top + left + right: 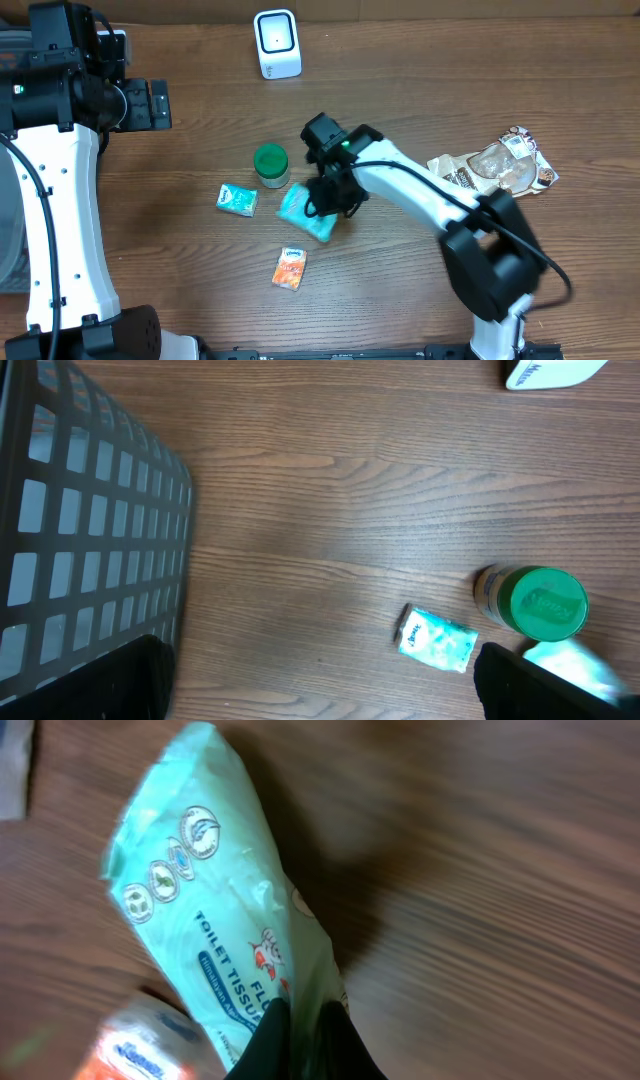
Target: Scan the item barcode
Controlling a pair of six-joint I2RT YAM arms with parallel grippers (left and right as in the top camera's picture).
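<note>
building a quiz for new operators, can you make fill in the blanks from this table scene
The right gripper is shut on the mint green plastic pack labelled toilet ____.
The small round jar beside it has a ____ lid.
The boxy plastic barcode scanner is ____ in colour.
The left gripper is ____, holding nothing.
Missing words: tissue; green; white; open.

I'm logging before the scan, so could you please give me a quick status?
Left gripper open, off to the left. Right gripper shut on tissue pack, short of scanner. Green-lidded jar sits between them.
</note>
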